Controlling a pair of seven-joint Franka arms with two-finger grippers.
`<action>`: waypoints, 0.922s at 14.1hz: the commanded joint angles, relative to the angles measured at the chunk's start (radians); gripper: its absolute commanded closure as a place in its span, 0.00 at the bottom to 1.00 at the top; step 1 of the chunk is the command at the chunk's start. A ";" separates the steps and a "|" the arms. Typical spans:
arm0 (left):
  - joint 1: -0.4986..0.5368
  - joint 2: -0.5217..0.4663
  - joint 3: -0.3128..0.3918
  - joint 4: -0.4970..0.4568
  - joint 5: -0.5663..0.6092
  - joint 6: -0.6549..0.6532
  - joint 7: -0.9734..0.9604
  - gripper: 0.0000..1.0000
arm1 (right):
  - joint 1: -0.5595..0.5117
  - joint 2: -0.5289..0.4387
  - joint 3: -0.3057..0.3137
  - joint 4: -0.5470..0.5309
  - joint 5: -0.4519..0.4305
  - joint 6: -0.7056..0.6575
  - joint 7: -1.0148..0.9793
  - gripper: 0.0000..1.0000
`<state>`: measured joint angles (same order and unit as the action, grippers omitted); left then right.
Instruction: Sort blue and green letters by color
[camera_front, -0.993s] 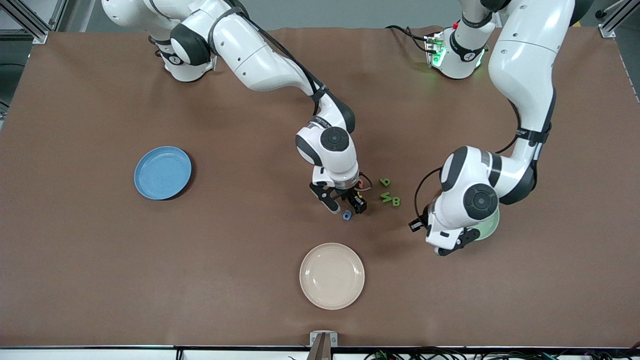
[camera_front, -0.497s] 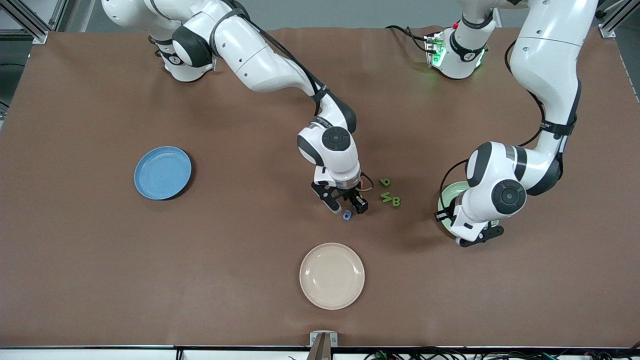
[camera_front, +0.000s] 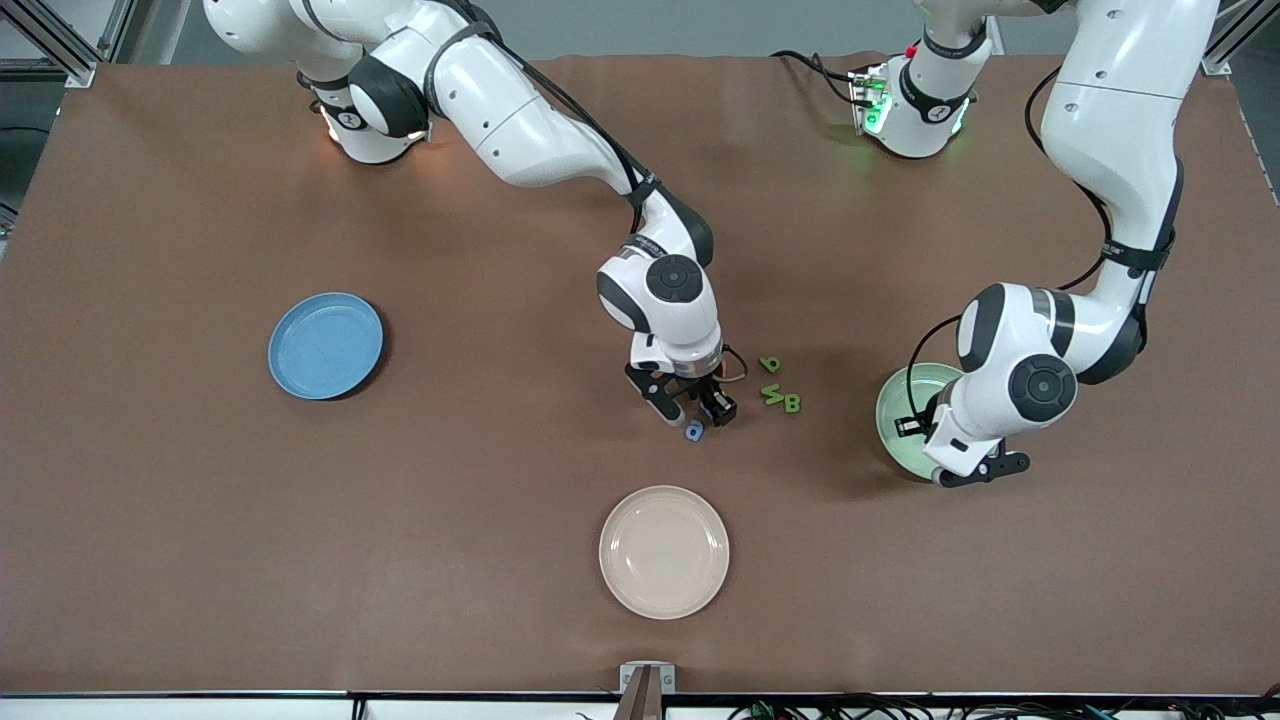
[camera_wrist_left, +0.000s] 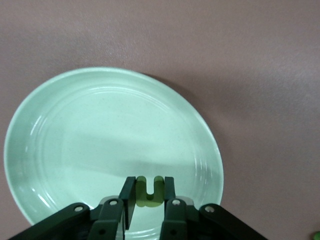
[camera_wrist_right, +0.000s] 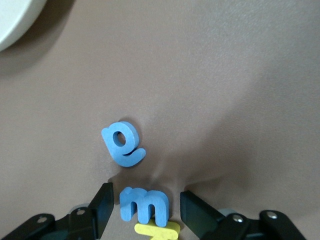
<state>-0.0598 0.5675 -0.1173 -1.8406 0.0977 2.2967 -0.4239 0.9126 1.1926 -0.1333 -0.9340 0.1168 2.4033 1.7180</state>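
Note:
My left gripper (camera_wrist_left: 149, 200) is shut on an olive-green letter (camera_wrist_left: 149, 191) and hangs over the pale green plate (camera_wrist_left: 100, 140). In the front view this left gripper (camera_front: 978, 470) sits above the plate's (camera_front: 898, 410) rim. My right gripper (camera_wrist_right: 148, 204) is down at the table, open, with a blue "m" (camera_wrist_right: 145, 204) between its fingers and a gap on each side. A blue "e" (camera_wrist_right: 122, 143) lies just past the fingertips. In the front view that blue letter (camera_front: 693, 431) lies by the right gripper (camera_front: 692, 412). Three green letters (camera_front: 770, 364) (camera_front: 772, 394) (camera_front: 792, 404) lie beside it, toward the left arm's end.
A yellow letter (camera_wrist_right: 157, 231) lies partly under the blue "m". A blue plate (camera_front: 326, 345) stands toward the right arm's end. A beige plate (camera_front: 664, 551) stands nearer the front camera than the letters.
The left arm has carried the green letter toward its own end of the table, uncovering the pale green plate and stopping over it. The right gripper's fingers have narrowed slightly around the "m".

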 joint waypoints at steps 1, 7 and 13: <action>0.012 -0.090 -0.012 -0.138 0.019 0.070 0.016 0.80 | 0.006 0.041 0.004 0.047 0.001 0.010 0.025 0.34; 0.063 -0.126 -0.050 -0.187 0.019 0.075 0.037 0.78 | 0.006 0.041 0.014 0.047 0.001 0.007 0.023 0.58; 0.061 -0.123 -0.050 -0.186 0.019 0.082 0.040 0.52 | 0.005 0.039 0.012 0.047 0.001 -0.006 0.022 0.96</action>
<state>-0.0096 0.4710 -0.1555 -1.9976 0.0980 2.3614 -0.3924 0.9140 1.1964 -0.1255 -0.9128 0.1168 2.4192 1.7204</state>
